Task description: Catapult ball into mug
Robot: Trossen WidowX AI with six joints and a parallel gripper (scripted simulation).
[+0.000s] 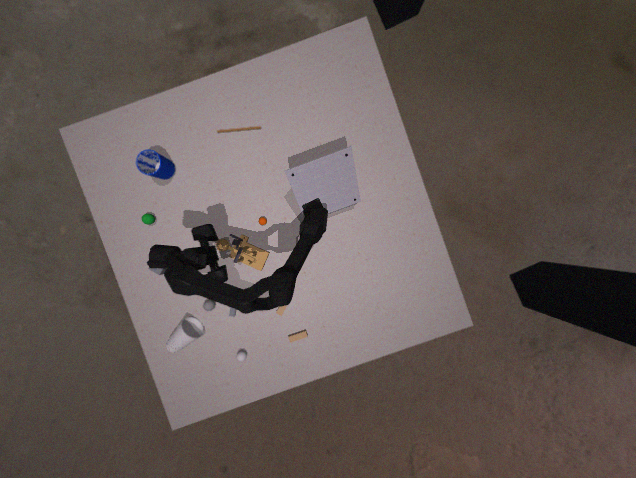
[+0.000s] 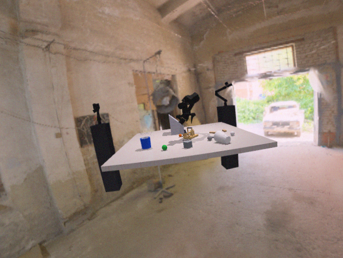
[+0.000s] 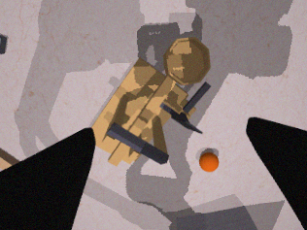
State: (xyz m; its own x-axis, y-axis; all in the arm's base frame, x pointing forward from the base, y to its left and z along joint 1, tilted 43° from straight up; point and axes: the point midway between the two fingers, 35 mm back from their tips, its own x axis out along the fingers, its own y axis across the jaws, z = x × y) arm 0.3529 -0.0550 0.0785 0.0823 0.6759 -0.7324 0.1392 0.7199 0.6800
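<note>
The wooden catapult (image 1: 258, 258) (image 2: 190, 136) (image 3: 114, 108) stands near the middle of the table. Its round cup (image 3: 187, 61) is empty in the wrist view. A small orange ball (image 1: 262, 221) (image 2: 180, 135) (image 3: 209, 162) lies on the table beside the catapult. The blue mug (image 1: 165, 168) (image 2: 145, 143) stands upright, toward the upper left in the top view. My gripper (image 1: 211, 252) (image 2: 186, 122) (image 3: 173, 130) is wide open and empty, above the table by the catapult's cup end. In the wrist view the catapult's frame and the ball show between the fingers.
A slanted grey panel (image 1: 329, 177) (image 2: 175, 127) stands near the arm's base. A green ball (image 1: 148, 218) (image 2: 164, 147) lies near the mug. A grey block (image 2: 187, 144), a white cup (image 1: 180, 336) (image 2: 220, 137) on its side, a grey ball (image 1: 209, 304) and a wooden stick (image 1: 239, 129) lie around.
</note>
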